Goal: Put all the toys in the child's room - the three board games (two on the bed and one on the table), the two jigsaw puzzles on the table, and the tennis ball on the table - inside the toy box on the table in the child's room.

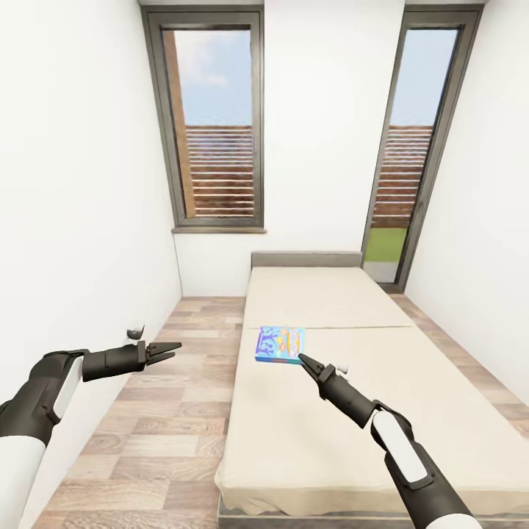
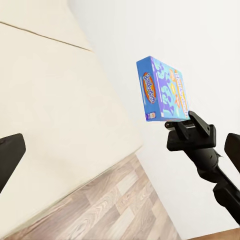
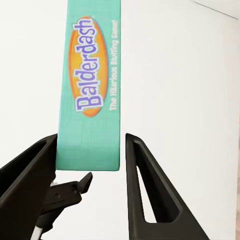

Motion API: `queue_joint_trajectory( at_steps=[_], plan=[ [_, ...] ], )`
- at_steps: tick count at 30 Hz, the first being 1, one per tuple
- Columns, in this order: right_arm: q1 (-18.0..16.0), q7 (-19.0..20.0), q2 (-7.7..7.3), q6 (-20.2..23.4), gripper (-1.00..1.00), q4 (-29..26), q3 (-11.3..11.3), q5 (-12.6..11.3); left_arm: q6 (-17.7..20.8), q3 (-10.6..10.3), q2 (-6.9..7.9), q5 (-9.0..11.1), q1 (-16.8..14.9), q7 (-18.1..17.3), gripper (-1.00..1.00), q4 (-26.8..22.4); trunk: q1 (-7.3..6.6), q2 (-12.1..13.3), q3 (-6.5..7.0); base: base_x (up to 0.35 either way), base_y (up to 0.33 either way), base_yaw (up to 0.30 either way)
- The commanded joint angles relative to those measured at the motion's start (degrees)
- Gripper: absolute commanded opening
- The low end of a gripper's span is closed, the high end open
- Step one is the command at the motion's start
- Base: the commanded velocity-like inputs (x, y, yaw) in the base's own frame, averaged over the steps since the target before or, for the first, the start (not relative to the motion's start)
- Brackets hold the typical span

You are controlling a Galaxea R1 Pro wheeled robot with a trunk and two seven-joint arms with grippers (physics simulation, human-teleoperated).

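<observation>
A blue board game (image 1: pixel 280 344) lettered Balderdash hangs just above the beige bed (image 1: pixel 330 448), tilted. My right gripper (image 1: pixel 301 358) is shut on its near corner. In the right wrist view the game's teal edge (image 3: pixel 90 100) sits between the two black fingers (image 3: pixel 145 190). The left wrist view shows the game (image 2: pixel 162 90) raised above the bed (image 2: pixel 50 100), with the right gripper (image 2: pixel 172 127) under it. My left gripper (image 1: pixel 170 350) hovers open over the floor, left of the bed, holding nothing. The table, toy box, jigsaw puzzles and tennis ball are out of view.
A strip of wood floor (image 1: pixel 169 411) runs between the bed and the white left wall (image 1: pixel 73 257), close to my left arm. A tall window (image 1: pixel 217 125) and a glass door (image 1: pixel 408 162) stand in the far wall behind the grey headboard (image 1: pixel 307 258).
</observation>
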Motion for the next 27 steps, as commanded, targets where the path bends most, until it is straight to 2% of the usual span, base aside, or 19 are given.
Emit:
queue_joint_trajectory(
  at_steps=[1,27],
  plan=[
    [-0.04,-0.11,0.03,0.22,-1.0,0.01,0.06,-0.4,0.4,0.01,0.02,0.15,-0.04,-0.06,1.0,0.0,-0.23,0.37,0.03,0.0,0.0,0.0],
    [-0.02,-0.51,0.52,0.03,-1.0,0.01,0.12,-0.31,0.4,0.02,0.03,0.15,-0.02,-0.05,1.0,0.0,-5.94,10.8,2.27,0.0,0.0,0.0]
  ],
)
